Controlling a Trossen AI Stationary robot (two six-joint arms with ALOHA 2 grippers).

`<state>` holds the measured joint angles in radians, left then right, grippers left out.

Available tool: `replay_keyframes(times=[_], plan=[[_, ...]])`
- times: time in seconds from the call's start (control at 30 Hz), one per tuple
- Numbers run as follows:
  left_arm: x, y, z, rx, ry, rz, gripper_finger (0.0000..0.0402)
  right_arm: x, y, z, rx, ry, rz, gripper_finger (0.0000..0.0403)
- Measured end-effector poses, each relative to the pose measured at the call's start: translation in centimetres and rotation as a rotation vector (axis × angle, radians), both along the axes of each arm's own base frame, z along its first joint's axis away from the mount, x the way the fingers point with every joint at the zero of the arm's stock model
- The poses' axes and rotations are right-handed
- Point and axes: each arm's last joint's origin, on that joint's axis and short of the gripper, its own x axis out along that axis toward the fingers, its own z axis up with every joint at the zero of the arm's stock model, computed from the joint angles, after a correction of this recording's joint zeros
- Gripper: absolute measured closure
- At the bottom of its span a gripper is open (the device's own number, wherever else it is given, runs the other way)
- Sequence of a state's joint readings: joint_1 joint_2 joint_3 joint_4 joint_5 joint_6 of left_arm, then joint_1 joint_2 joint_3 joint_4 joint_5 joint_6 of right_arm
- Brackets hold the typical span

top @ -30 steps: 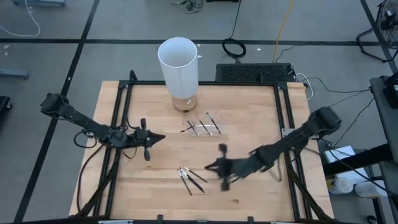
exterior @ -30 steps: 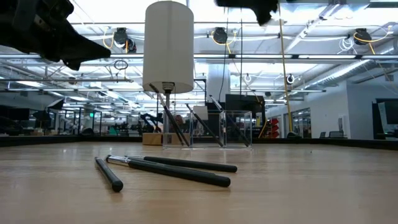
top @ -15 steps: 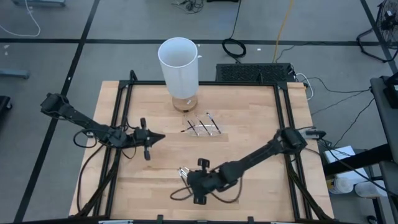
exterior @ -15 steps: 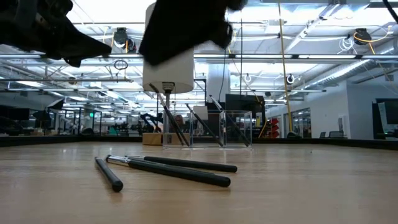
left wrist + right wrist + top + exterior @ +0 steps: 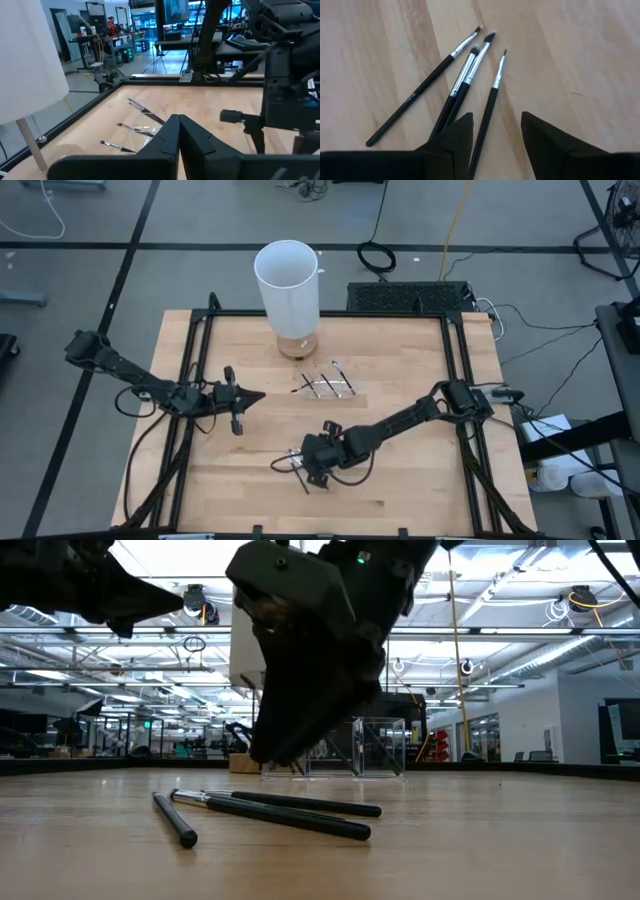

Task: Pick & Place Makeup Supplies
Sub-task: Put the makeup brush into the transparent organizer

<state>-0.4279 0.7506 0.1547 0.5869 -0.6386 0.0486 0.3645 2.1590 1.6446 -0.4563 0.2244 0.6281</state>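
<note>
Several thin dark makeup brushes [image 5: 462, 87] with silver ferrules lie loose on the wooden table near its front, also seen in the low view [image 5: 290, 815]. My right gripper [image 5: 495, 125] is open, slanting down just above their handle ends [image 5: 296, 466]. One brush handle [image 5: 487, 115] runs between its fingers untouched. More brushes lie in a small clear tray [image 5: 328, 386] at mid-table. My left gripper [image 5: 248, 397] is shut and level over the table's left part, holding nothing.
A tall white cylinder [image 5: 288, 285] stands on a round wooden base at the table's far middle, behind the clear tray. A black frame [image 5: 190, 380] runs along the table's left, far and right edges. Bare wood lies around the loose brushes.
My right gripper has swung from right of the loose brushes toward the table's left edge and down, rolling at the wrist and tipping its fingers downward. It has opened and now stands over the brushes. The brushes have not moved.
</note>
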Motion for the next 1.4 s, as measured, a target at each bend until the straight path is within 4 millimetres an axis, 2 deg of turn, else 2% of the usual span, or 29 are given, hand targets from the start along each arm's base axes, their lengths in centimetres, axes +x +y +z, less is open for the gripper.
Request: replay_keyframes(times=[0.47, 0.77, 1.03, 1.4], plan=[[0.0, 0.0, -0.1, -0.029, 0.001, -0.004, 0.0392, -0.7, 0.2, -1.9, 0.040, -0.012, -0.015, 0.0254], [0.0, 0.0, -0.1, -0.049, -0.002, -0.006, 0.0392, -1.9, -0.3, -3.5, 0.025, 0.022, -0.045, 0.0255], [0.0, 0.0, -0.2, -0.050, 0.005, -0.005, 0.0392, -3.8, -1.0, -5.9, 0.011, 0.124, -0.076, 0.0255], [0.0, 0.0, -0.4, -0.083, 0.021, -0.006, 0.0392, -4.5, 0.3, -6.3, -0.058, 0.124, 0.051, 0.0255]])
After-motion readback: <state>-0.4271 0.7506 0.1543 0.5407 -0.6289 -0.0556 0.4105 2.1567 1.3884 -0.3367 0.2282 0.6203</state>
